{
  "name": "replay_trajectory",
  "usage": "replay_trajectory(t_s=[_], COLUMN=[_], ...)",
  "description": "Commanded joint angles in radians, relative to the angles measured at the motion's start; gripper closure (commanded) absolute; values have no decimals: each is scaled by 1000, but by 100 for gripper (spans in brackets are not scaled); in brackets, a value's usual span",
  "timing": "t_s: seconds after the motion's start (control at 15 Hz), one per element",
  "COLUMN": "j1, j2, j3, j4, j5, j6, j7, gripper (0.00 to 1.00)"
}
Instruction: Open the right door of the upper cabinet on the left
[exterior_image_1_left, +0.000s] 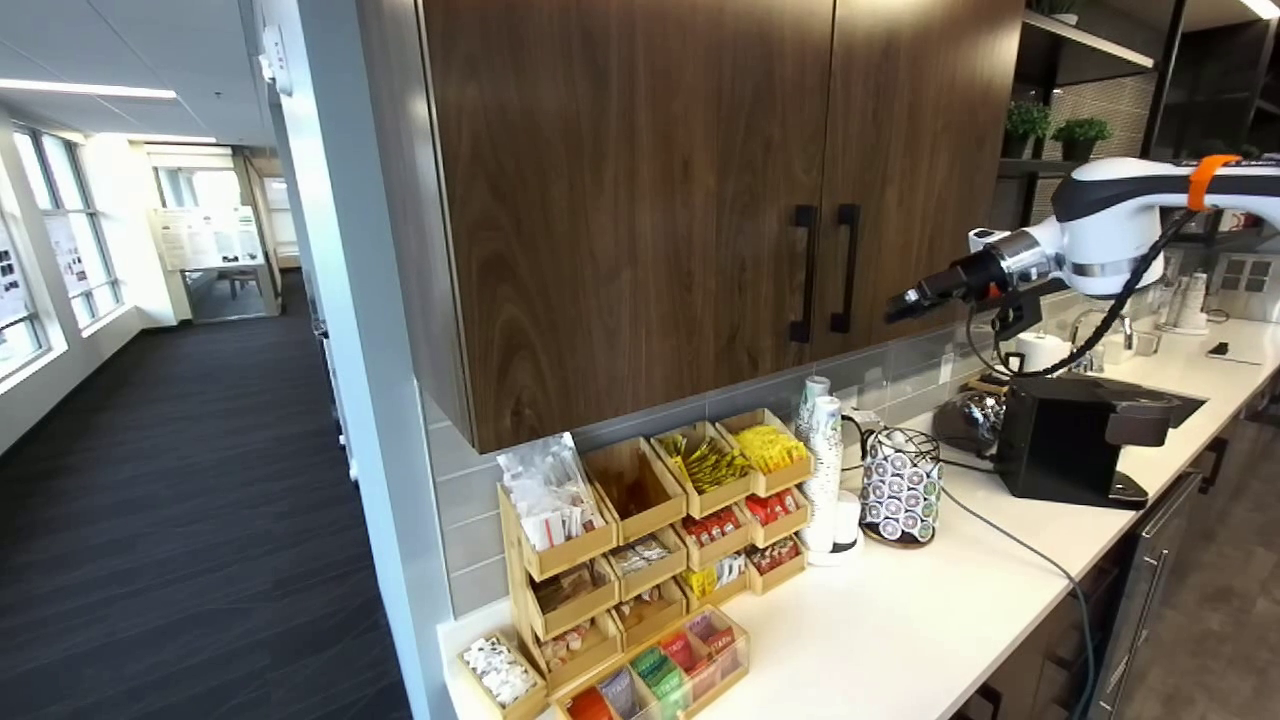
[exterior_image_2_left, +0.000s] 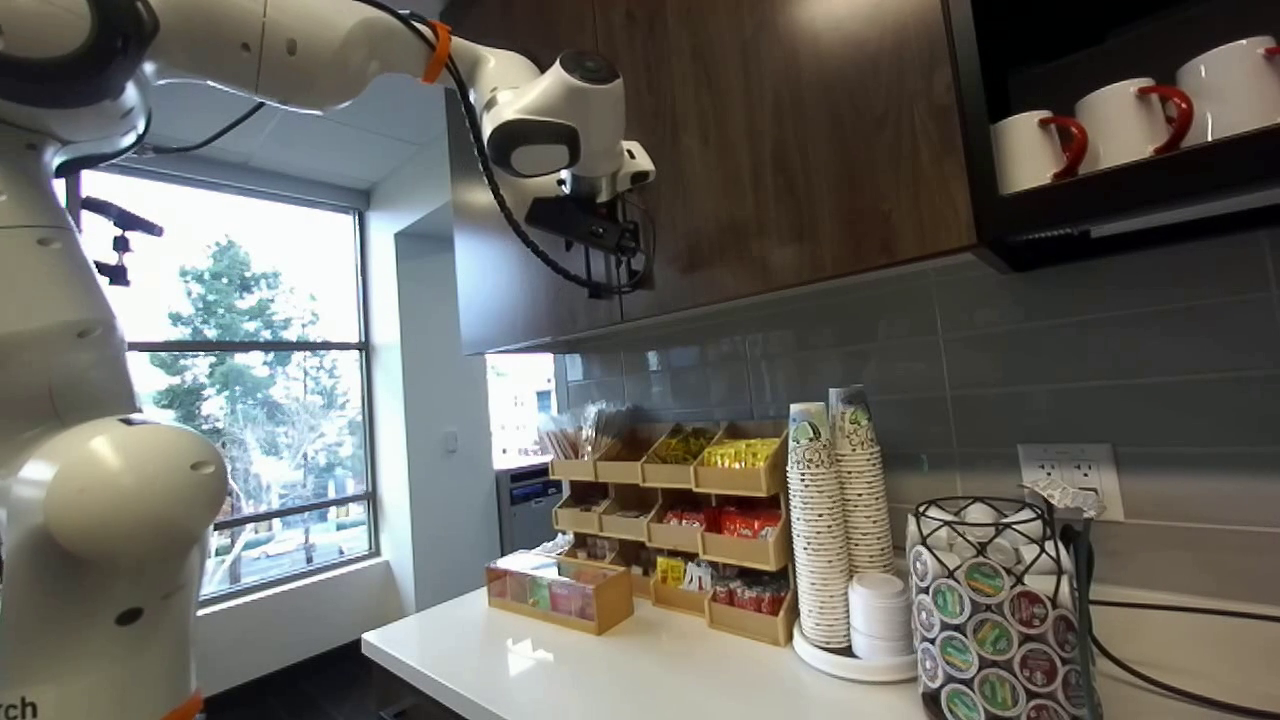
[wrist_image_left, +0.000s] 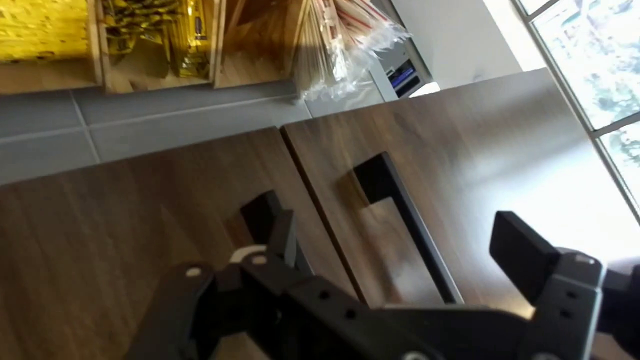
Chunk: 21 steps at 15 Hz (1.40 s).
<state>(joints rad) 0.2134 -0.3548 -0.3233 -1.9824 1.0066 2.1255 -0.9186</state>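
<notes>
We list: right door (exterior_image_1_left: 925, 120), closed, above the back edge of the counter (exterior_image_1_left: 850, 620); gripper (wrist_image_left: 397, 235), fingers spread; black machine (exterior_image_1_left: 1055, 440), near front edge, in an exterior view only.

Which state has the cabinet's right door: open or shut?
Shut. In an exterior view, the right door lies flush with the left door at a thin seam.

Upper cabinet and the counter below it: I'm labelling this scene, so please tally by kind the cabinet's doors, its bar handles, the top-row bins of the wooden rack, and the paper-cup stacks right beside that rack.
Left door and right door: 2 doors
Left bar handle and right bar handle: 2 bar handles
Top-row bins: 4
Paper-cup stacks: 2
Total: 10
</notes>
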Motion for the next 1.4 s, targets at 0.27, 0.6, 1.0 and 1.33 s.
replay_trajectory(t_s=[0.27,0.6,1.0,1.33], j1=[-123,-166,-197,-222], j2=[133,168,206,231], j3=[108,137,147,156], j4=[155,198,227,245], j5=[119,149,206,219], j6=[-24,-49,-112,-165], j7=[-139,-172,-209,-231], gripper=[0,0,4,47])
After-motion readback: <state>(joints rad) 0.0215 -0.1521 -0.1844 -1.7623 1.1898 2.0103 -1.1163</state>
